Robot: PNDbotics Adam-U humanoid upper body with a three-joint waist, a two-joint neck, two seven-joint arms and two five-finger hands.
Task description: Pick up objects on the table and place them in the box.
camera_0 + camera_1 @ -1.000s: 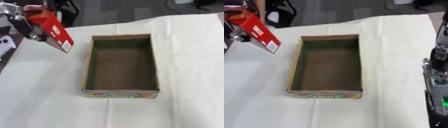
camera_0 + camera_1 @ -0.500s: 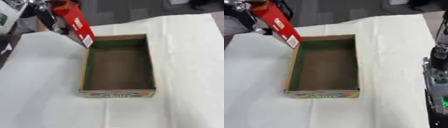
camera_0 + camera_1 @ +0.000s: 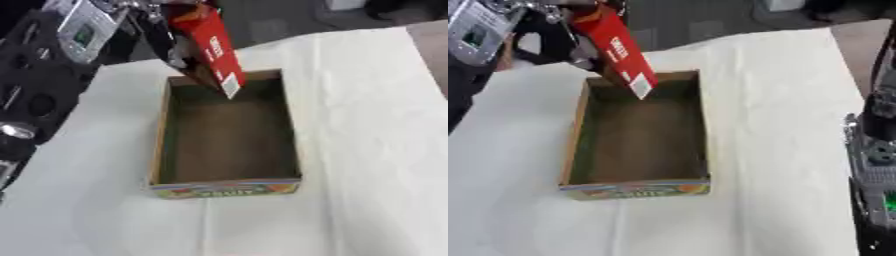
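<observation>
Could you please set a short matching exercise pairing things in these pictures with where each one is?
Things:
1. red carton
2. cardboard box
3. left hand
4. white cloth

Places:
A. spread over the table
B. curled round the carton
C. tilted above the box's far end
D. standing open on the cloth

Pairs: 1-C, 2-D, 3-B, 4-A
</observation>
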